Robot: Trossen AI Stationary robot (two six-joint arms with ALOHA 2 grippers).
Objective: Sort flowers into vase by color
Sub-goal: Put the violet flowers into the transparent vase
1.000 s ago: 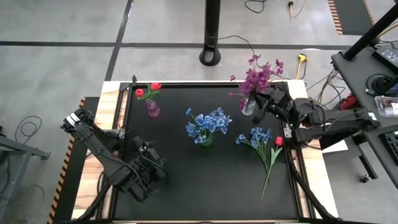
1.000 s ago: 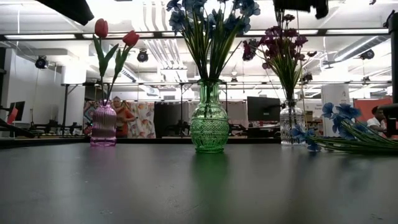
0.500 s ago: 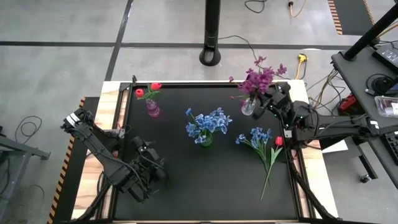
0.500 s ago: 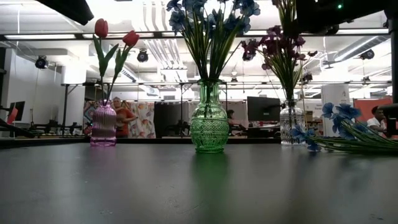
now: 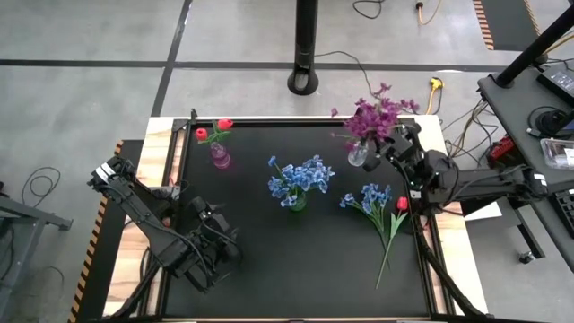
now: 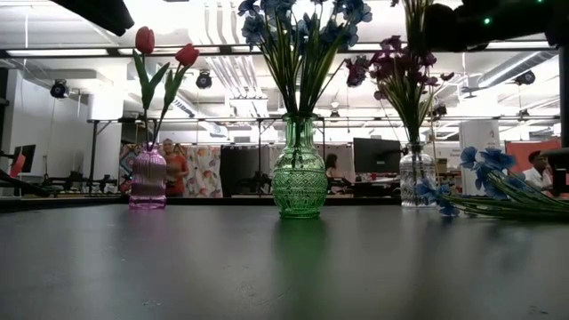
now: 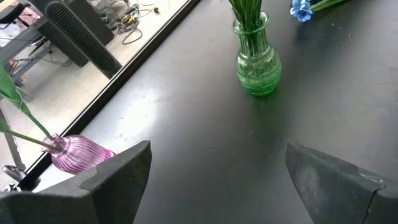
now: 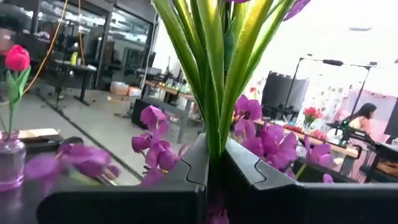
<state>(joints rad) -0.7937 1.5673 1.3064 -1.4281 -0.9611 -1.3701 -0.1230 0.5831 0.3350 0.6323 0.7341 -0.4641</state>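
My right gripper (image 5: 395, 149) is at the far right of the table, beside the clear vase (image 5: 357, 158), and is shut on a purple flower spray (image 5: 377, 115). More purple blossoms (image 6: 400, 71) stand in that vase (image 6: 416, 178). Blue flowers (image 5: 299, 176) fill the green vase (image 6: 299, 178). Two red tulips (image 5: 213, 131) stand in the pink vase (image 6: 148, 182). Loose blue flowers (image 5: 375, 197) and a red tulip (image 5: 402, 204) lie flat on the table at the right. My left gripper (image 7: 214, 180) hangs open over the near left, with nothing between its fingers. My right gripper pinches the spray's green stems (image 8: 214, 146) between its two fingers, which lie across them. The fingers come about level from the table's right side. The stems stand upright and rise past the fingers (image 6: 411, 13). The gripper hides the lower end, so I cannot tell how it sits in the vase.
The black mat (image 5: 269, 269) is bare in its near middle. The loose flowers' stems (image 5: 390, 240) run toward the near edge. A black pole base (image 5: 305, 82) stands on the floor beyond the far edge. People show in the room behind (image 6: 173, 164).
My right gripper has sunk beside the clear vase and drawn a little toward the table's right edge, rolling its wrist and staying shut. The purple spray has come down with it, still upright.
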